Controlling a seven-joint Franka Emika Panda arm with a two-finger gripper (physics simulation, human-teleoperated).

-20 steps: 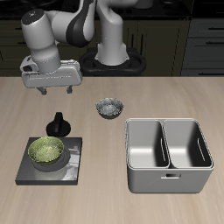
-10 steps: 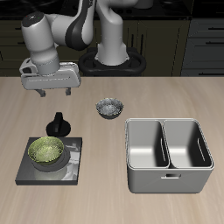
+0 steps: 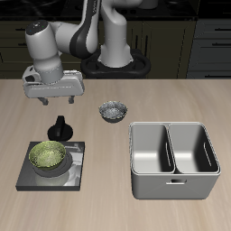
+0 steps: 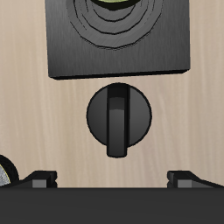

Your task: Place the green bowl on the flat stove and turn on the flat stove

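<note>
The green bowl, olive with a speckled inside, sits on the burner of the flat stove, a dark square plate near the table's front edge. Only a sliver of the bowl shows in the wrist view, on the stove. The stove's black round knob stands just behind the plate; in the wrist view the knob lies centred between my fingers. My gripper hangs open and empty above the knob, not touching it. Its fingertips show at the frame's edge.
A grey-white patterned bowl sits farther back, beside the knob; its rim shows in the wrist view. A grey two-compartment caddy stands near the front edge. The robot's base is at the table's back.
My gripper has moved slightly toward the table's middle and a little lower, settling above the knob. The bowl and the stove have not moved.
</note>
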